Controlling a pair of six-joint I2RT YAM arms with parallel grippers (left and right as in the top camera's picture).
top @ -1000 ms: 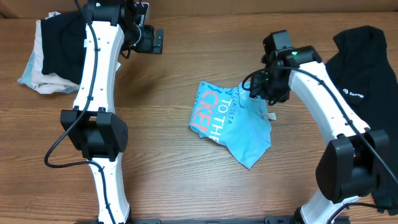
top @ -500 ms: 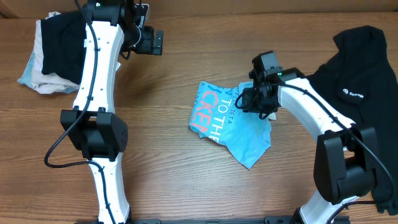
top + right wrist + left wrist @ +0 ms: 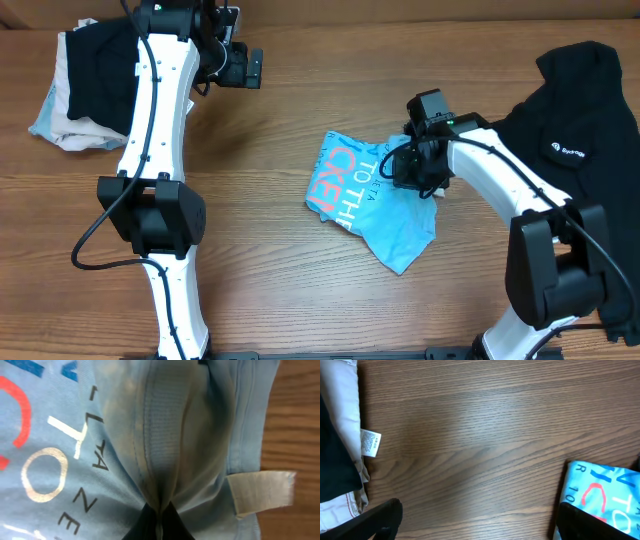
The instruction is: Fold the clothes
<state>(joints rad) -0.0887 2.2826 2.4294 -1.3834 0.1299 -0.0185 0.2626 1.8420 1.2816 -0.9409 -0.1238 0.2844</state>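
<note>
Mid-desk, a bit toward the right edge: light blue T-shirt (image 3: 378,205), soft jersey knit, crumpled into a lopsided wedge. White lettering and red-pink print face up.

Right gripper (image 3: 402,172) is on the shirt's far-right part, pinching a raised fold. Right wrist view: the dark fingertips (image 3: 148,524) meet in a point with a ridge of fabric caught between them. A ribbed band runs up that ridge and creases fan out on both sides. Small white woven tag (image 3: 260,491) sticks out from the shirt edge over bare wood.

Left gripper (image 3: 250,68) is up near the far edge, left of centre, claw spread wide and holding nothing. Left wrist view: its black finger ends sit at the bottom corners with only the desk (image 3: 485,435) between them. Brown wood grain, matte. A squared-off corner of the shirt shows at the right of that view.

Far-left corner: heap of black and off-white cloth (image 3: 75,95), loosely bunched. A stitched hem and a printed care label (image 3: 370,442) show at its edge.

Right edge, toward the far-right corner: black garment (image 3: 590,100), matte, slumped in soft folds. Small white logo (image 3: 572,152) on it. It lies well apart from the blue shirt.
</note>
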